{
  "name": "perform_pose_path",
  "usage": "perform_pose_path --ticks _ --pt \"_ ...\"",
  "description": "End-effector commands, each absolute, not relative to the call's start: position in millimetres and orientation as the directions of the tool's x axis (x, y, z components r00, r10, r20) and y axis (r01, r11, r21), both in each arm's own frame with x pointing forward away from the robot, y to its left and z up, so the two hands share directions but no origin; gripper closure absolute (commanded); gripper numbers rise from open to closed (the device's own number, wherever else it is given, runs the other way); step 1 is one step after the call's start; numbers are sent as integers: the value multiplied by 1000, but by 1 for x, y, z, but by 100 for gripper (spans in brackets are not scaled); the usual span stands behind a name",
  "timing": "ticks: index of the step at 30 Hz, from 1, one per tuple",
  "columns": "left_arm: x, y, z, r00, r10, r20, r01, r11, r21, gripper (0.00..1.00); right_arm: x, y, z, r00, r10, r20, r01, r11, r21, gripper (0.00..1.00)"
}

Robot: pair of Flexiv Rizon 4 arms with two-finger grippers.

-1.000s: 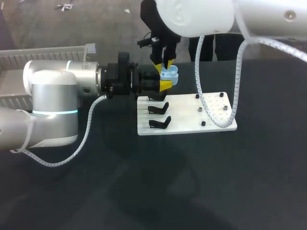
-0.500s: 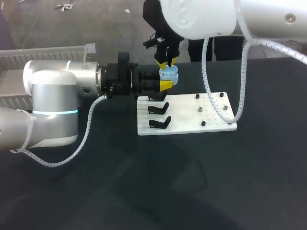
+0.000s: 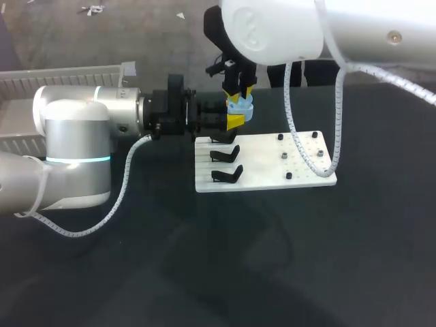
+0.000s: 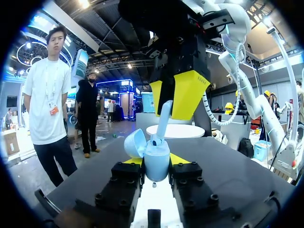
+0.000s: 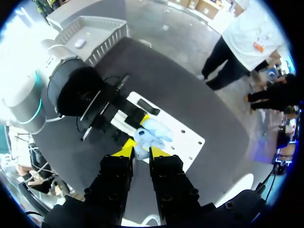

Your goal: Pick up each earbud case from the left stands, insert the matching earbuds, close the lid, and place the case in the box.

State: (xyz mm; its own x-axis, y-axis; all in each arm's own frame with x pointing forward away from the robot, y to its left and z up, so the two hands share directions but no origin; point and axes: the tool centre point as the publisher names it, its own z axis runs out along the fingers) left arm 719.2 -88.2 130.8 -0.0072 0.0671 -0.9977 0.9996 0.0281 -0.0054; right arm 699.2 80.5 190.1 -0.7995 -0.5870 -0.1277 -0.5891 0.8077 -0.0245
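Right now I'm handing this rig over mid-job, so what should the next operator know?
Left gripper: shut on the light-blue case, held over the far end of the white board, with its lid open.
Right gripper: directly above the case, shut on an earbud whose lower end is at the case's opening.
The three black stands on the board are empty. The tray sits at the table's far left.
Done: case picked up and opened.
Left: seat the earbud, close the lid, put the case in the tray. Whether another earbud is already inside cannot be seen.
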Motion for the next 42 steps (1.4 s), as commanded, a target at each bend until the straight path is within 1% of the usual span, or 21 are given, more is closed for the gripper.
perform_pose_path --ticks 1,42 --pt "719 -88 131 -7 66 -998 1000 30 -5 100 702 83 186 -805 -582 -119 -583 812 -27 100" --pt "719 -88 131 -7 66 -998 1000 30 -5 100 705 88 181 -816 -557 -156 -563 826 -3 100"
